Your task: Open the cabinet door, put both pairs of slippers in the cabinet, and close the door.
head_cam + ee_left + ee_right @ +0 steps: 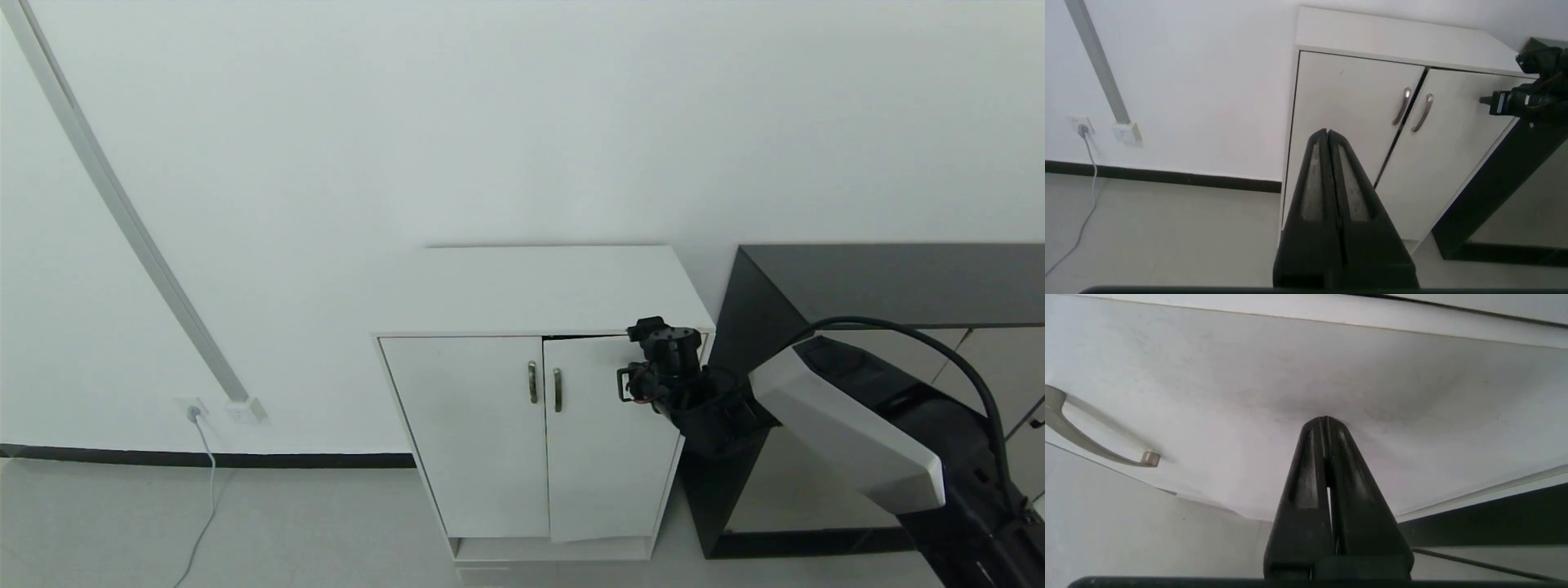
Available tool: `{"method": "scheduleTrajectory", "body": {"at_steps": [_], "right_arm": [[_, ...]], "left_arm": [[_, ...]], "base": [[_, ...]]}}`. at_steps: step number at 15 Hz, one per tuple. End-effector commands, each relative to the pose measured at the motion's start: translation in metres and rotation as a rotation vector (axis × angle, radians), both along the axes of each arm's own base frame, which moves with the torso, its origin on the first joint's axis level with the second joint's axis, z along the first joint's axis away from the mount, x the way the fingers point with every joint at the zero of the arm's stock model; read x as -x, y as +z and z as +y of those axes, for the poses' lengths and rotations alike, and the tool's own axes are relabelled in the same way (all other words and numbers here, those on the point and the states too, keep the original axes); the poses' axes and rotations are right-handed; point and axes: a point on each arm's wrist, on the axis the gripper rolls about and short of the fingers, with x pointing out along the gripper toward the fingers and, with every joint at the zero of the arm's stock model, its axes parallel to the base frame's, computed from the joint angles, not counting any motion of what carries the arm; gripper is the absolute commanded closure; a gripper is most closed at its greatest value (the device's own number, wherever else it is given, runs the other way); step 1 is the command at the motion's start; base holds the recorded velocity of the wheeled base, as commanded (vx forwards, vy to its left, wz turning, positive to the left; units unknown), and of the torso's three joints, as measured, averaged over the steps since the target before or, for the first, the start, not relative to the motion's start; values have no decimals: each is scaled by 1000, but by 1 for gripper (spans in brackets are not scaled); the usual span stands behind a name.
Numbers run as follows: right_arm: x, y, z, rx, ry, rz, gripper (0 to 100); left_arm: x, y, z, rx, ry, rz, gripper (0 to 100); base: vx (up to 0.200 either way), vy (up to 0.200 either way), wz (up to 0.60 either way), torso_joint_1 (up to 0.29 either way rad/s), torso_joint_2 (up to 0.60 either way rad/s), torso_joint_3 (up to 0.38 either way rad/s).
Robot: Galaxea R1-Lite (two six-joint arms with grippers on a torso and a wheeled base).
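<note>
The white cabinet (539,290) stands on the floor (310,523) against the wall (522,122), and from my head view its right door (604,465) is slightly ajar: there is a dark slit along its top edge, and its bottom edge hangs lower than that of the left door (465,433), which sits flush. The two metal handles (532,382) are side by side at the middle seam, both upright. My right gripper (1326,423) is up at the face of the right door, near its upper outer corner and well away from the handles. Its fingers are clenched together with only a thin slit between them, and they hold nothing. The tips are just at the panel, but I cannot tell whether they touch it. My left gripper (1328,135) is also clenched on nothing. It is held back from the cabinet, in front of the left door and apart from it. Just beside the cabinet, on the robot's right, stands a dark low unit (816,278). On the left, a pale conduit (122,204) slants down the wall to a socket (193,407), and a grey cable (208,490) trails from the socket to the floor.
</note>
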Motion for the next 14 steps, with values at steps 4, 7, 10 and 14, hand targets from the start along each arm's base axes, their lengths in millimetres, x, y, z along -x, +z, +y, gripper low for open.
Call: {"method": "scheduleTrajectory", "body": {"at_steps": [4, 7, 10, 14], "right_arm": [[-3, 1, 0, -3, -3, -7, 100], [-3, -1, 0, -1, -4, -3, 100], [-4, -3, -1, 0, -7, -2, 100], [-5, -7, -1, 3, -9, 4, 100]], "left_arm": [[0, 0, 0, 0, 2, -1, 100], [0, 0, 0, 0, 2, -1, 100], [0, 0, 0, 0, 0, 0, 100], [0, 0, 0, 0, 3, -1, 100]], "base": [[0, 0, 0, 0, 0, 0], [0, 0, 0, 0, 0, 0], [0, 0, 0, 0, 0, 0], [0, 0, 0, 0, 0, 0]]}}
